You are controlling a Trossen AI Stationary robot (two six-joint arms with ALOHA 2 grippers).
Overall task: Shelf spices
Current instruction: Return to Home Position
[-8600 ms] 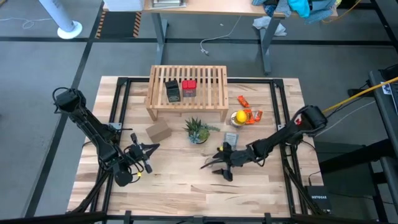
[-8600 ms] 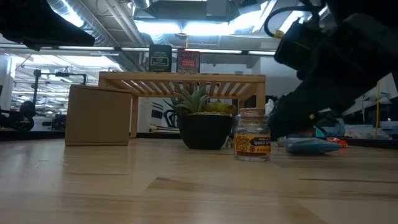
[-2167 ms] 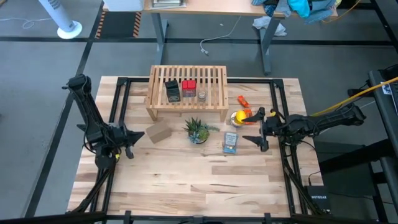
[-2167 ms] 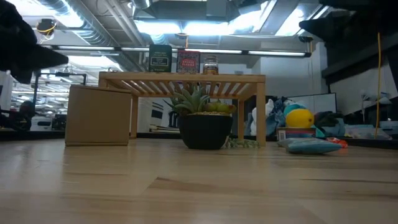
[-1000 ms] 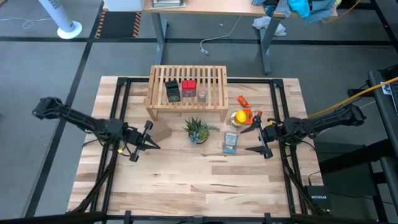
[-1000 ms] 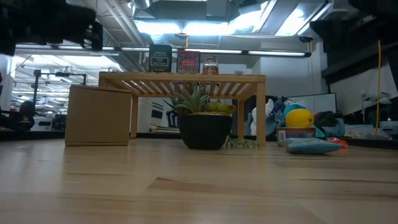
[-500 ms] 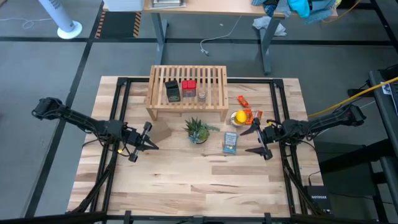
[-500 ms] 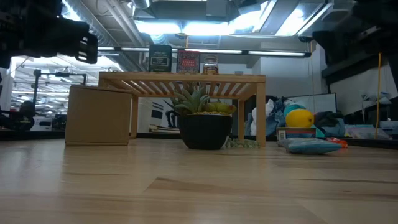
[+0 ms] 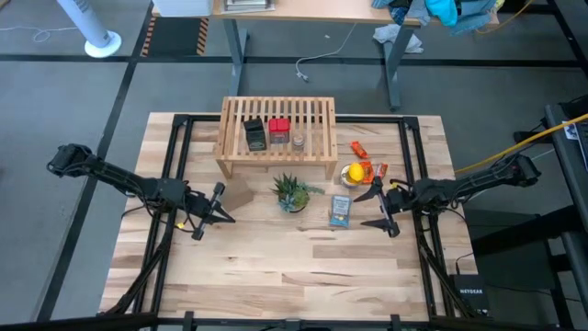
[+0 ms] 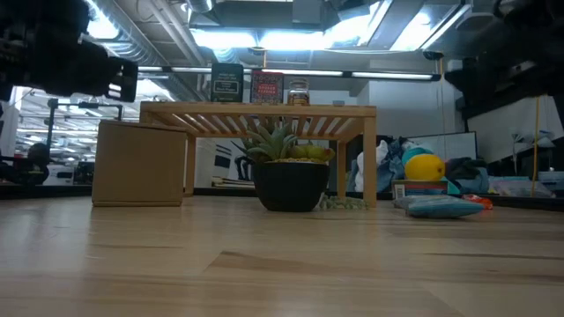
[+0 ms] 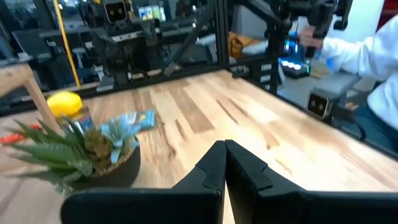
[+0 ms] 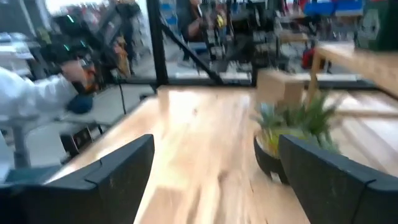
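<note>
Shelf: the light-wood rack [image 9: 319,124] sits upper centre in the high view.
Spices: dark tin [image 9: 255,135], red tin [image 9: 279,130] and little jar [image 9: 299,140] stand in a row on its slats.
Left gripper [image 9: 219,211]: mid-left of that view, fingers pressed together, holding nothing.
Right gripper [image 9: 375,209]: right of centre, beside the blue packet [image 9: 341,211], fingers spread wide, empty.

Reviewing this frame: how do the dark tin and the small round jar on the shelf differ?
The dark tin is boxy; the round jar is cylindrical. The dark tin stands taller than the round jar in the low view. The dark tin sits left of the red tin in the high view, the round jar right of it. Both stand upright on the shelf, apart from the left gripper and right gripper.
</note>
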